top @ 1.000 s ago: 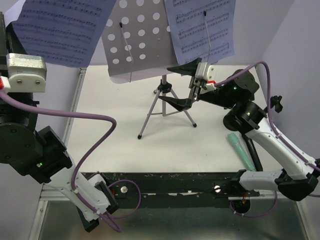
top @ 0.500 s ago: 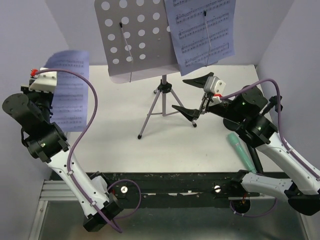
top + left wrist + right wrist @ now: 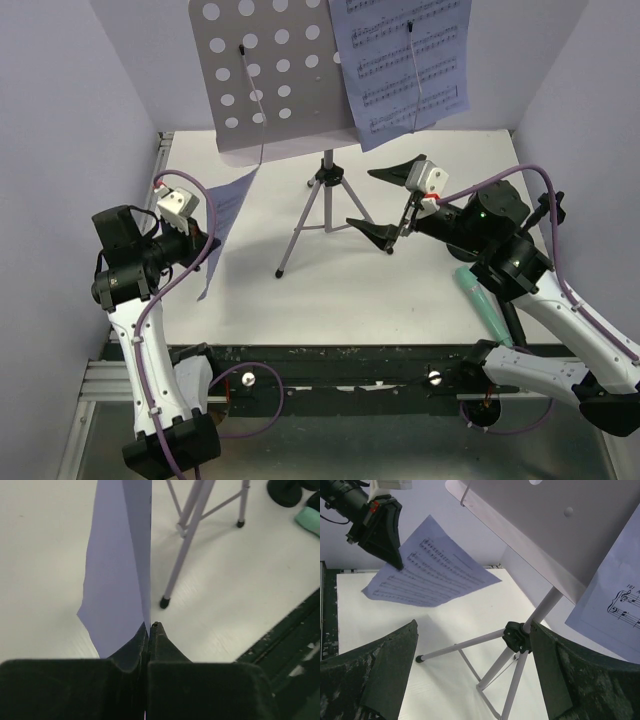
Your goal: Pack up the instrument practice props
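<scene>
Pinching one sheet-music page [image 3: 120, 570], the left gripper [image 3: 150, 626] is holding it low at the table's [image 3: 330, 300] left; laying it flat likely comes next. Beyond, the right gripper [image 3: 386, 200] is hovering, jaws spread, beside the music rack [image 3: 265, 80] bearing a second page [image 3: 405, 60].

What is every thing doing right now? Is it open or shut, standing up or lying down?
Rack: standing upright on its tripod legs.
Rack page: on the rack, under a wire arm.
Loose page: pinched at its edge, off the rack.
Left tool: shut on the loose page.
Right tool: open, holding nothing.
Green mic: lying flat on the table.
</scene>
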Controlling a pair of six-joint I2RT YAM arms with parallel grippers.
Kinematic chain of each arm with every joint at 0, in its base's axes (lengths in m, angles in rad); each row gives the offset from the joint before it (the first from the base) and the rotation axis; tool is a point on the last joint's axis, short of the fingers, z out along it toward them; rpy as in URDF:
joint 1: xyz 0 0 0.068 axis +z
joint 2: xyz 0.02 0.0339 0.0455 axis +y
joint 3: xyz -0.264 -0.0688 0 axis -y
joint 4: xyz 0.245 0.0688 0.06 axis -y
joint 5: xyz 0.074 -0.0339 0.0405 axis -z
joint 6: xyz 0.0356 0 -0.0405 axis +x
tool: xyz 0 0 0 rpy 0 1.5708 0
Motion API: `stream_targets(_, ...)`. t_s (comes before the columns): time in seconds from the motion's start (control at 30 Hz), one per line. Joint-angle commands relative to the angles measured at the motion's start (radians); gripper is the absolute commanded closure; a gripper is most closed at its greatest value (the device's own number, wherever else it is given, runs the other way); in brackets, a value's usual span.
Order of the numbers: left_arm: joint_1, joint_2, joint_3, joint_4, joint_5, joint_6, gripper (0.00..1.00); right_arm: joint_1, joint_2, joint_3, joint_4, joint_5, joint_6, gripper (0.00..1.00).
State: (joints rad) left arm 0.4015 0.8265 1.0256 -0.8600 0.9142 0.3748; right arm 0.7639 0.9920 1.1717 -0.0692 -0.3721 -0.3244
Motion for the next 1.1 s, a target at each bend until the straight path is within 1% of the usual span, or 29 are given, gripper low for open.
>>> stream_targets(0.0, -0.035, -0.018, 0.019, -0.181, 0.207, -0.022, 1.0, -0.011, -0.01, -0.018, 0.022, 0.029, 0.025, 0.01)
stream_targets(0.17, -0.046, 0.066, 0.168, -0.44, 0.216, 0.14, 1.0, -0.017, -0.012, -0.026, 0.025, 0.029, 0.022, 0.0)
stream_targets(0.27, -0.047, 0.112, 0.218, -0.494, 0.148, 0.176, 1.0, -0.02, -0.01, -0.029, 0.028, 0.027, 0.022, 0.0)
stream_targets(0.3, -0.046, 0.123, 0.221, -0.479, 0.1, 0.164, 1.0, -0.02, -0.013, -0.03, 0.031, 0.025, 0.022, 0.01)
stream_targets(0.37, -0.046, 0.141, 0.205, -0.397, -0.015, 0.083, 1.0, -0.021, -0.016, -0.035, 0.031, 0.024, 0.025, 0.0)
stream_targets(0.4, -0.047, 0.155, 0.197, -0.367, -0.056, 0.072, 1.0, -0.021, -0.019, -0.037, 0.031, 0.024, 0.025, 0.0)
stream_targets(0.53, -0.047, 0.25, 0.168, -0.294, -0.199, 0.099, 1.0, -0.025, -0.029, -0.046, 0.031, 0.027, 0.025, 0.0)
stream_targets(0.77, -0.046, 0.46, 0.074, -0.113, -0.464, 0.064, 1.0, -0.037, -0.053, -0.078, 0.045, 0.025, 0.019, 0.01)
stream_targets(0.87, -0.047, 0.511, 0.01, -0.021, -0.598, 0.006, 1.0, -0.044, -0.061, -0.081, 0.039, 0.025, 0.022, 0.0)
stream_targets(0.97, -0.046, 0.552, -0.007, 0.044, -0.714, 0.019, 1.0, -0.048, -0.066, -0.086, 0.034, 0.025, 0.019, 0.0)
stream_targets(1.07, -0.044, 0.589, 0.001, 0.082, -0.79, 0.042, 1.0, -0.049, -0.064, -0.084, 0.029, 0.021, 0.022, 0.01)
